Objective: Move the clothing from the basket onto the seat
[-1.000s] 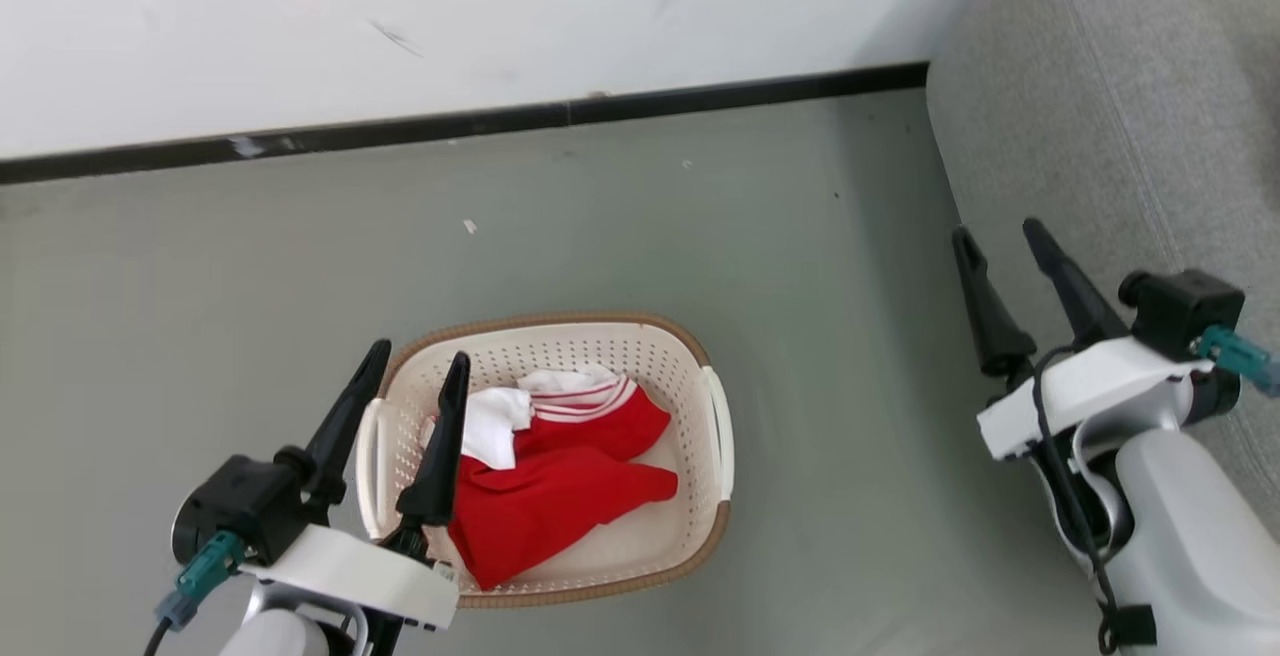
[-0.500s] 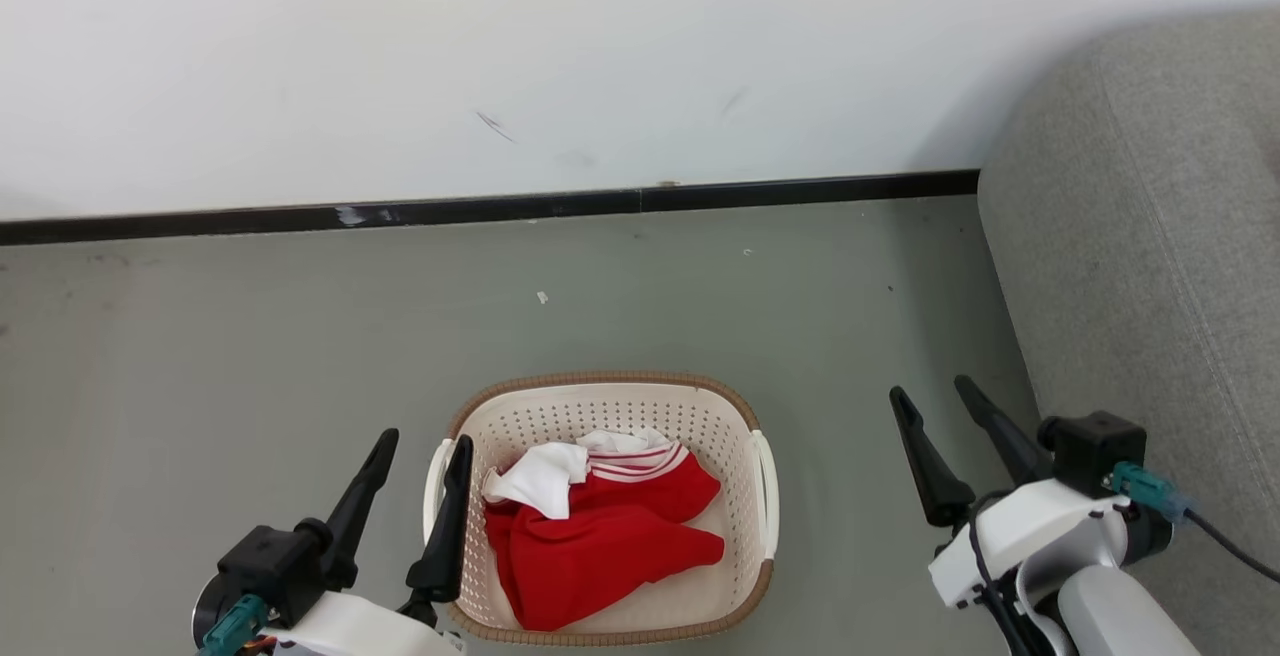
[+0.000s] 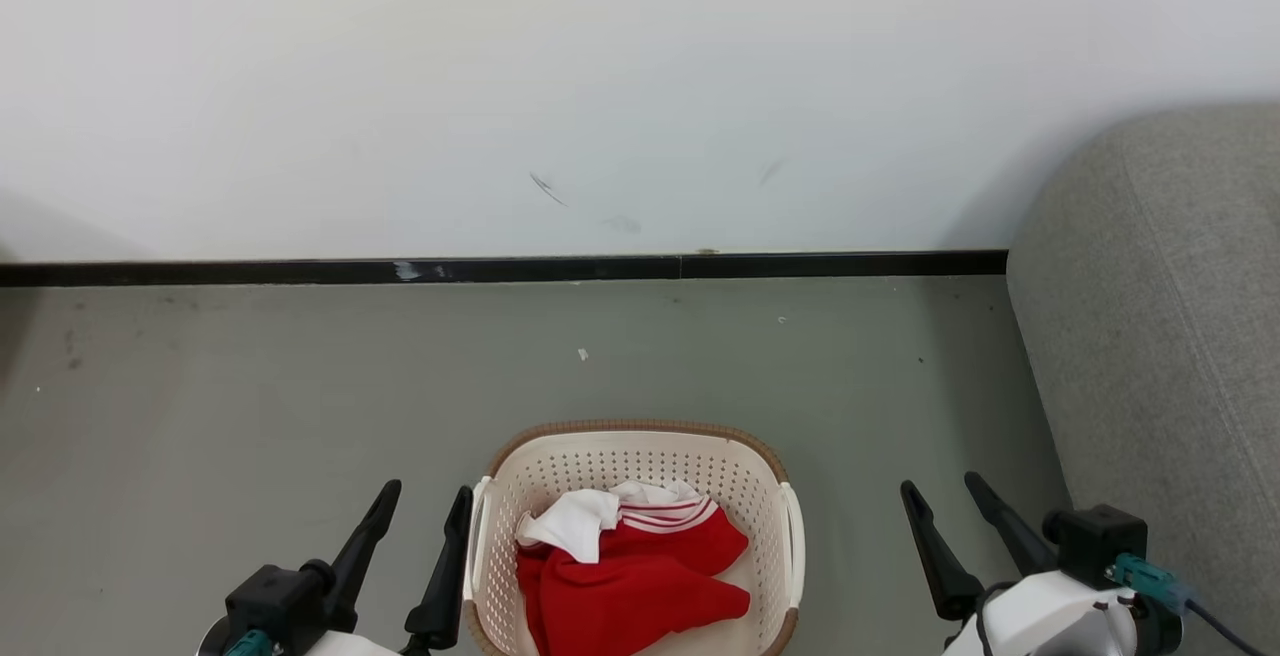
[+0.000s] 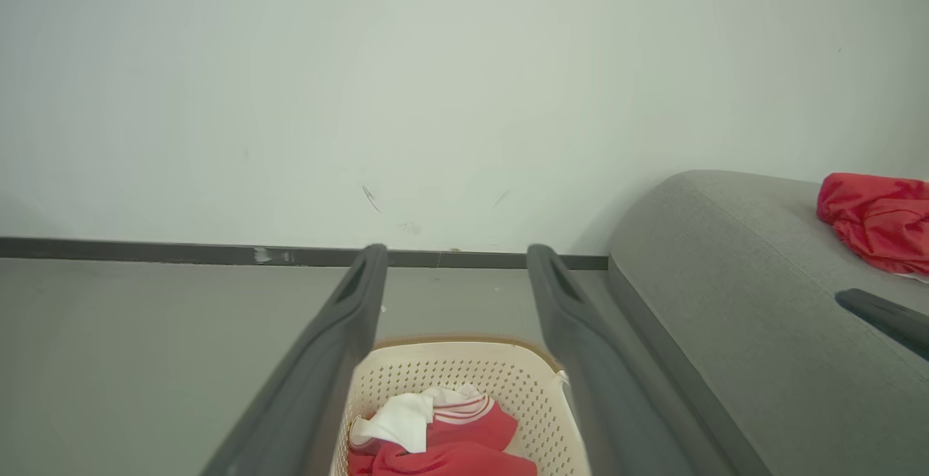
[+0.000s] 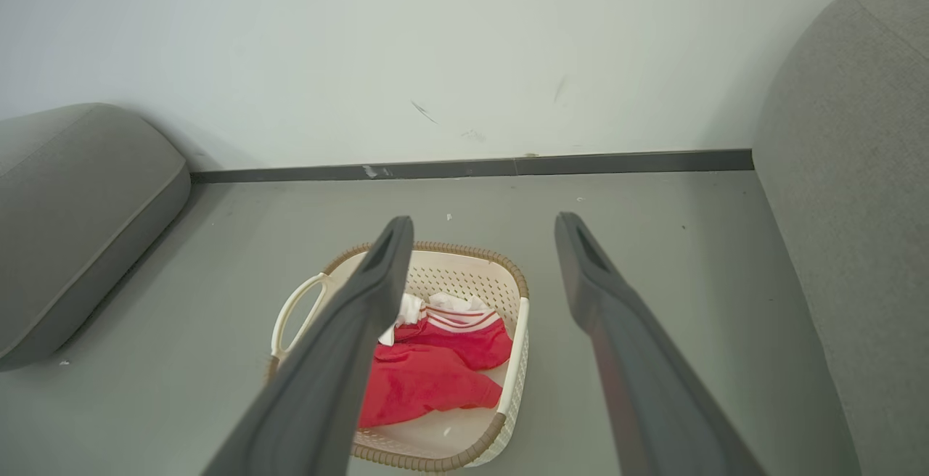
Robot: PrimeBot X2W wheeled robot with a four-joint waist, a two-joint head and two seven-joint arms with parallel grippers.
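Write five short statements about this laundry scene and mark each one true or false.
1. The red and white clothing lies in the basket. True.
2. The left gripper is shut on the clothing. False: the left gripper is open and holds nothing.
3. The basket stands on the sofa. False: it stands on the floor, with the sofa off to the right.
4. A second red garment lies on the sofa, as the left wrist view shows. True.
5. The right gripper is open and empty. True.
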